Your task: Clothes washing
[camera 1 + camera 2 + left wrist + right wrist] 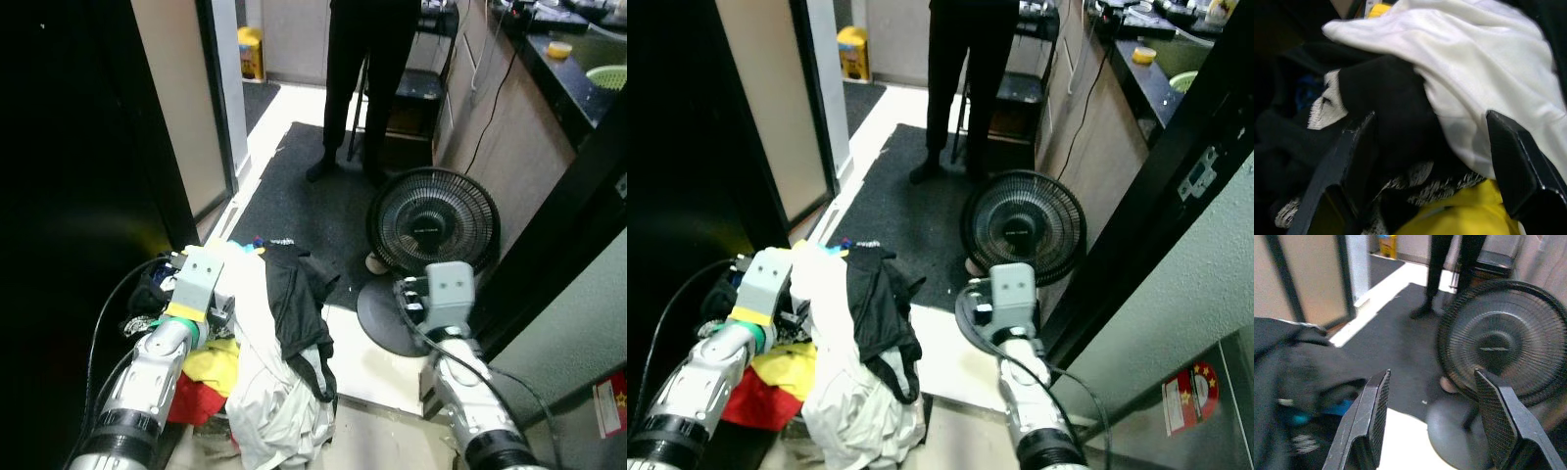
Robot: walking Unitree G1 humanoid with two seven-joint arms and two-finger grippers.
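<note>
1. A heap of laundry [265,362] lies on the floor just to the left of a black standing fan [432,223], at the edge of a dark floor mat [294,186].
2. In the heap, a white garment [279,392] runs down the middle, a black garment [299,304] is draped over its top, and yellow cloth [217,357] and red cloth [196,399] lie on the side farther from the fan.
3. The left gripper [1430,161] is pushed into the heap on that far side. Its fingers [1342,171] stand wide apart with black and white cloth bulging between them and yellow cloth just below; whether they grip anything cannot be told.
4. The right gripper [1430,416] hangs above the floor just in front of the fan, near the fan's round base [387,318]. Its fingers [1369,421] are spread wide with nothing between them.
5. Beyond the fan, a person in dark trousers [367,78] stands on the mat.
6. To the right of the fan runs a dark counter [563,69] carrying a green basket [609,76] and a small yellow object [559,48].
7. A yellow container [251,51] stands on the floor in the far room, well beyond the heap.
</note>
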